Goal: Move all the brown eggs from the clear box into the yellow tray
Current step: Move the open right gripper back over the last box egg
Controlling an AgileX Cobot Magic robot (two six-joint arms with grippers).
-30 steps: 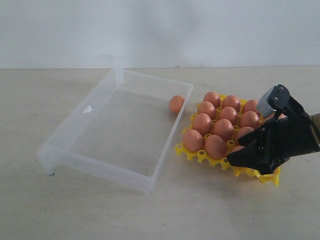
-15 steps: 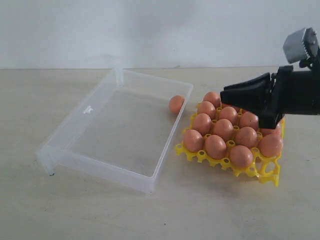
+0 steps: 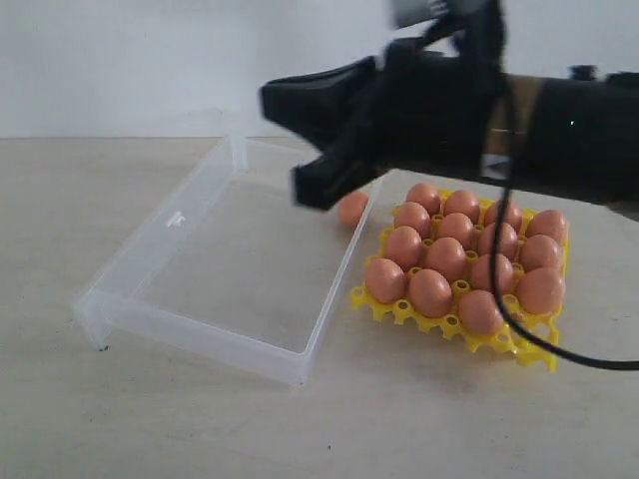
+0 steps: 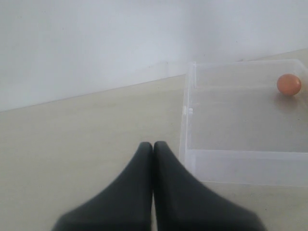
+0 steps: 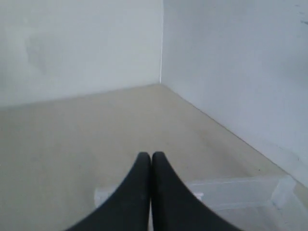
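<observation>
One brown egg (image 3: 351,208) lies in the clear box (image 3: 240,261), against its far right wall. It also shows in the left wrist view as the egg (image 4: 288,84) in the box (image 4: 231,125). Several brown eggs (image 3: 446,257) fill cells of the yellow tray (image 3: 539,355) to the right of the box. My right gripper (image 3: 275,102) reaches in from the right, raised above the box's far right side, shut and empty (image 5: 151,155). My left gripper (image 4: 153,144) is shut and empty over the table beside the box, out of the exterior view.
The right arm (image 3: 559,135) and its black cable (image 3: 509,299) cross above the tray. A white wall (image 3: 150,60) rises behind the table. In the right wrist view a corner of the box (image 5: 240,192) lies below the gripper.
The right gripper shut, rose from the tray's front right corner and swung left to above the box's far right side. An egg sits where it was.
</observation>
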